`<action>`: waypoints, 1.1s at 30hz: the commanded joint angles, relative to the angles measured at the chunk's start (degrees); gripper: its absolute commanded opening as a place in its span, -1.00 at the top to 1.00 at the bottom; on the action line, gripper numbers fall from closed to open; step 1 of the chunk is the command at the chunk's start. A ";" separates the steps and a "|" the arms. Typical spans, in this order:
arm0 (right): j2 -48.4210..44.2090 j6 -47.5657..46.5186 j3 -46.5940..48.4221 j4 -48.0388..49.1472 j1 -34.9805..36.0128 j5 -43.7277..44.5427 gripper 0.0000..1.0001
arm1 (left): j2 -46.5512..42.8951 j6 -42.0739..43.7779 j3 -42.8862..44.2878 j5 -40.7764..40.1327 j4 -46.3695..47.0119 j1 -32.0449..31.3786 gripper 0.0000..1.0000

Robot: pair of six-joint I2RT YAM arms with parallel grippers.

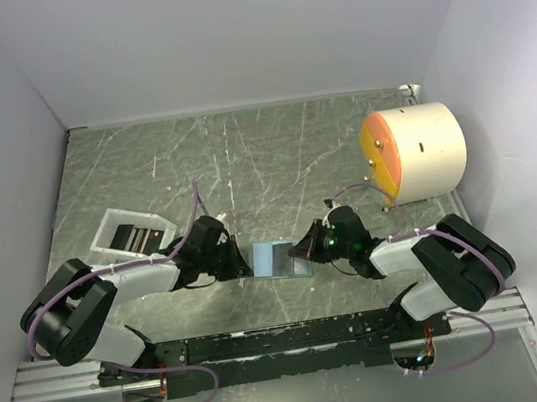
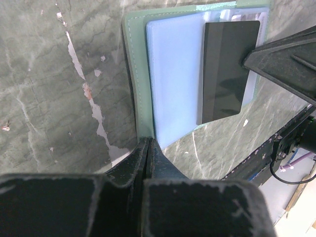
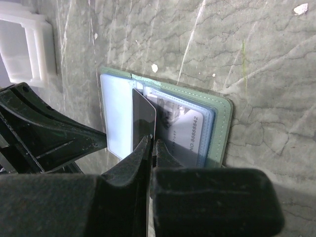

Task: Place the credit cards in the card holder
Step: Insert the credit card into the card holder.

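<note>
The open card holder (image 2: 173, 79) on the table (image 2: 49, 98) is being pinched at its edge by the closed left gripper (image 2: 148, 145), while a black card (image 3: 144, 116), clamped in the right gripper (image 3: 150, 144), is being held on edge over the pockets, where tilt could snag it.

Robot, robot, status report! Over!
Left claw shut on edge of open sage-green folding card holder. Right claw shut on thin black credit card, at the holder. Nothing blocking.

Black card (image 3: 144, 113), lower edge behind jaws.
</note>
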 commanded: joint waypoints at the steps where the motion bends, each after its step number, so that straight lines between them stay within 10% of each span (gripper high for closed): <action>1: 1.55 -1.31 -0.19 -1.13 -0.22 -0.51 1.00 | 0.61 0.66 -0.47 -1.12 -1.74 -0.88 0.86; 21: 4.83 -1.19 3.47 -0.06 0.17 -1.07 1.00 | -0.24 -0.05 -0.92 -0.88 -1.11 -1.22 0.86; 33: -4.03 -6.30 7.36 -21.71 0.21 6.80 0.23 | 0.26 -0.97 -1.02 -0.40 -0.66 -1.45 0.86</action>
